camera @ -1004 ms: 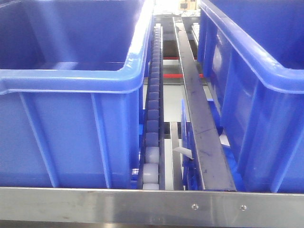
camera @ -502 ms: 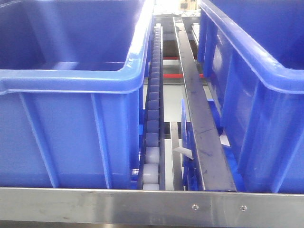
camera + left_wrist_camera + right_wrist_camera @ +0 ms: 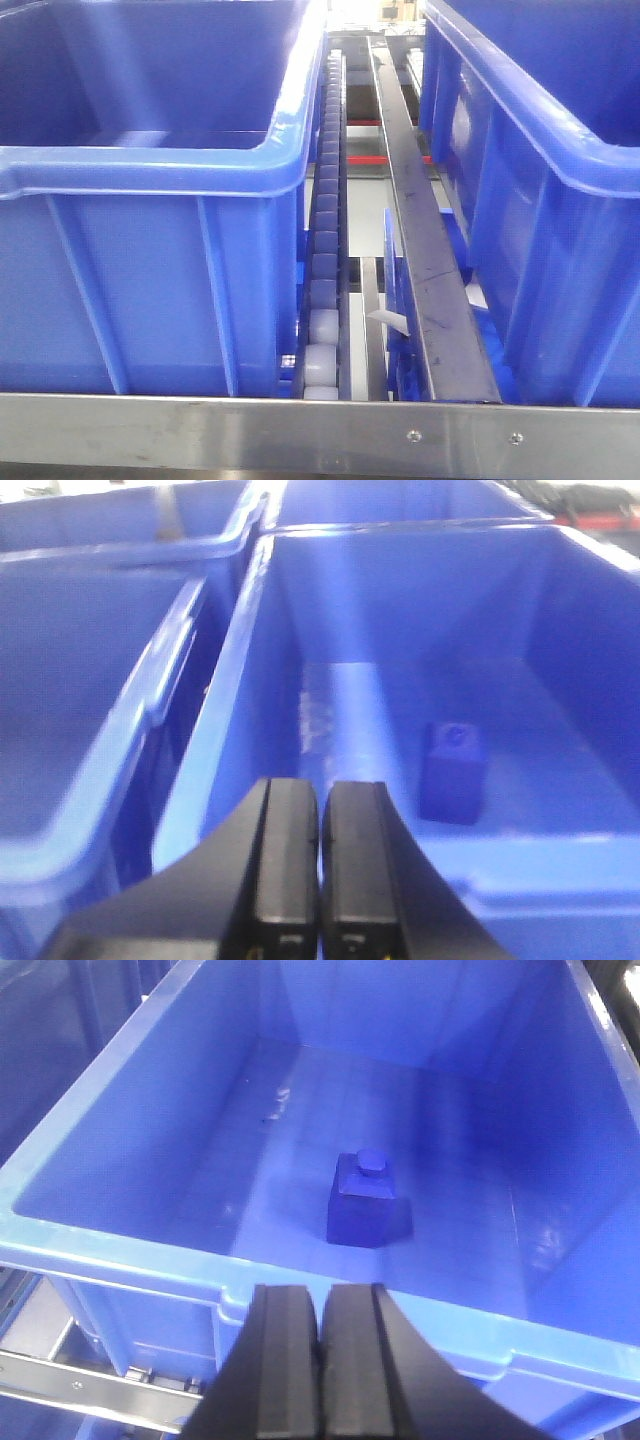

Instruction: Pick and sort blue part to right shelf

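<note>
In the left wrist view a small blue bottle-shaped block (image 3: 452,772) with a low nub stands upright on the floor of a blue bin (image 3: 250,680); it is blurred. My left gripper (image 3: 320,855) is shut and empty, above the bin's near rim. In the right wrist view the same blue block (image 3: 367,1201) with sloped shoulders and a round cap stands inside the same blue bin (image 3: 110,1090). My right gripper (image 3: 320,1355) is shut and empty, above that bin's near rim. This block is the blue part. No gripper shows in the front view.
The front view shows two large blue bins, left (image 3: 150,170) and right (image 3: 560,150), on a rack. A roller track (image 3: 325,240) and a dark metal rail (image 3: 420,240) run between them. A steel bar (image 3: 320,435) crosses the front. More blue bins (image 3: 90,680) stand left of the left gripper.
The front view has shifted very slightly, so bins and rail sit a few pixels further right. Nothing else has visibly moved.
</note>
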Robot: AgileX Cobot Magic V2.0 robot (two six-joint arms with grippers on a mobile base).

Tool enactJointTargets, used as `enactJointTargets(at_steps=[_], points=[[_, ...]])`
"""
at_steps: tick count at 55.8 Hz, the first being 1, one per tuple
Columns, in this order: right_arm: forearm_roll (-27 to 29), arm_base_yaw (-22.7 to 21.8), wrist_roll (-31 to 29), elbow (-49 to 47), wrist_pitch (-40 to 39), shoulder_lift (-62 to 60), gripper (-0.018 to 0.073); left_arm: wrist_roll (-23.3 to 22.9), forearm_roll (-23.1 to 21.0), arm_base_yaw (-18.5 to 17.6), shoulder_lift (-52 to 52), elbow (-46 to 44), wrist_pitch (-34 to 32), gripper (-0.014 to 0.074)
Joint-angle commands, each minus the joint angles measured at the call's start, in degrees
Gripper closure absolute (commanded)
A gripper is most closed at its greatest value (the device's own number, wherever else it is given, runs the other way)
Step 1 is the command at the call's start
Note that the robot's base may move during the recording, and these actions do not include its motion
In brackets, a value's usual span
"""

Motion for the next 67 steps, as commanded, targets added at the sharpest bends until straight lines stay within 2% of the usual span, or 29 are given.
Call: enactJointTargets(at_steps=[1,10,13,26,67], points=[[0.7,-0.1,-0.3,-1.4,-4.5,0.1,0.0522,0.4,-1.6,0.6,-1.6,4.0,-11.2,0.0474],[0.7,-0.1,-0.3,-1.4,-4.5,0.1,0.0522,0.4,-1.5,0.6,-1.4,13.6,-24.4,0.0474],[0.7,-0.1,-0.3,-1.4,-4.5,0.1,0.0522,0.4,-1.6,0.6,-1.4,13.0,-21.2,0.0474],[0.7,-0.1,-0.3,-1.4,-4.5,0.1,0.0522,0.4,-1.9,0.6,-1.4,13.3,-23.5,0.0474],[0.7,-0.1,-0.3,-1.4,-4.5,0.1,0.0522,0.4,-1.9,0.6,-1.4,13.3,-23.5,0.0474]])
